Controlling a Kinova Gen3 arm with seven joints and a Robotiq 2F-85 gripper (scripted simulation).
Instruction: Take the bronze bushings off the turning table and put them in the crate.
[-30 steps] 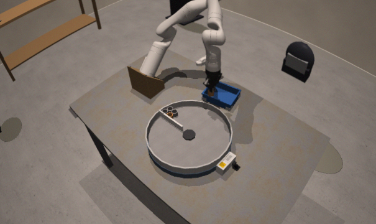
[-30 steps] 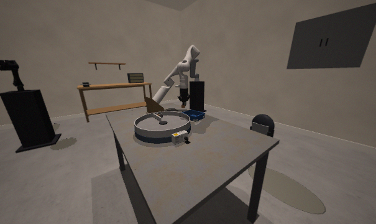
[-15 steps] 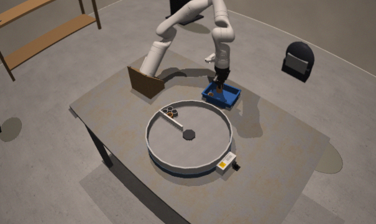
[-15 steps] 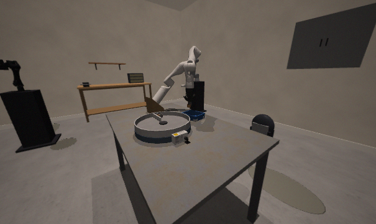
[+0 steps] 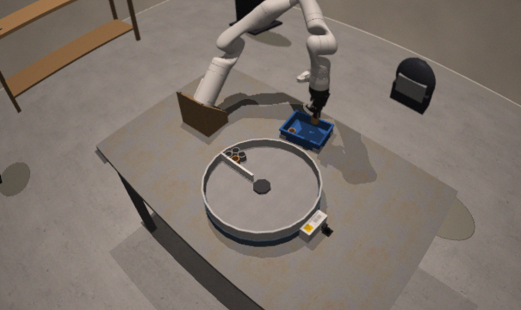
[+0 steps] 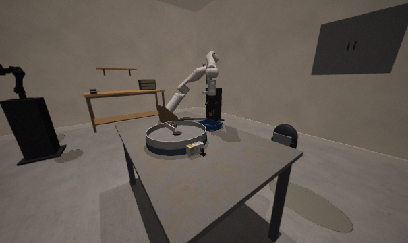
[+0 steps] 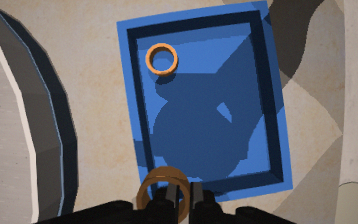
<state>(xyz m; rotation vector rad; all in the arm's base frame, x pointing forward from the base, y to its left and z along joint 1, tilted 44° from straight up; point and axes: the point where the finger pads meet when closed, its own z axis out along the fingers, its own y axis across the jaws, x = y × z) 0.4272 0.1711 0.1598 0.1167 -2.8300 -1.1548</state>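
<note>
My gripper (image 5: 315, 114) (image 7: 184, 196) is shut on the wall of a bronze bushing (image 5: 314, 121) (image 6: 210, 114) (image 7: 166, 172), one finger inside the ring. It holds the bushing above the blue crate (image 5: 300, 141) (image 6: 214, 126) (image 7: 279, 125); in the wrist view the bushing overlaps a corner of the rim. Another bronze bushing (image 7: 148, 59) lies in the crate near the opposite end. On the turning table (image 5: 277, 211) (image 6: 163, 136) (image 7: 5, 125), one bronze bushing (image 5: 238, 159) sits against three steel bushings (image 5: 242, 156), beside the white divider. Their details are too small in the exterior view.
The white divider (image 5: 238, 167) runs from the turning table's raised wall toward its dark hub (image 5: 262, 186). A brown upright board (image 5: 204, 118) stands near the arm's base. A white box (image 5: 313, 225) with a yellow label is at the turning table's outer edge, away from the crate.
</note>
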